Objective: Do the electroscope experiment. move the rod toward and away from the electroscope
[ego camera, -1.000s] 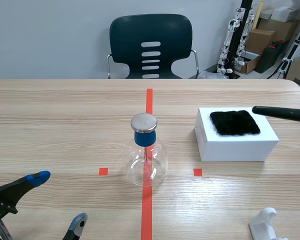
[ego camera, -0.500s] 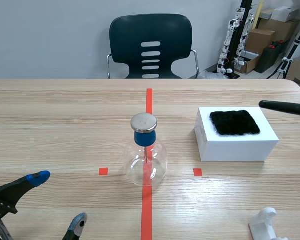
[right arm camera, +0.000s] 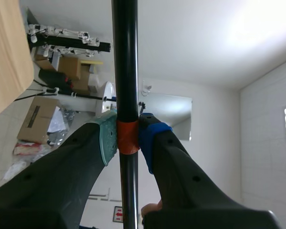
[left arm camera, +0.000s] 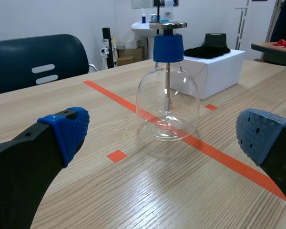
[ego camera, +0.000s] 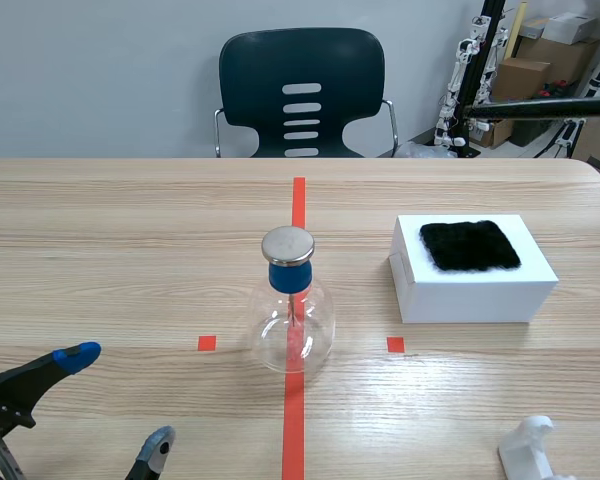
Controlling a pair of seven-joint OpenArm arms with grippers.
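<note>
Right claw (right arm camera: 128,138) is clamping the long black rod (right arm camera: 124,57) at its orange band, axis level; clear glass flask electroscope (ego camera: 292,300) is sitting well below, leftward of my claw.

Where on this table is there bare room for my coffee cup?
The whole far strip of table toward the chair is bare, as is the wide stretch left of the electroscope. It is tighter between the electroscope and the white box, and near the left arm's jaws.
</note>
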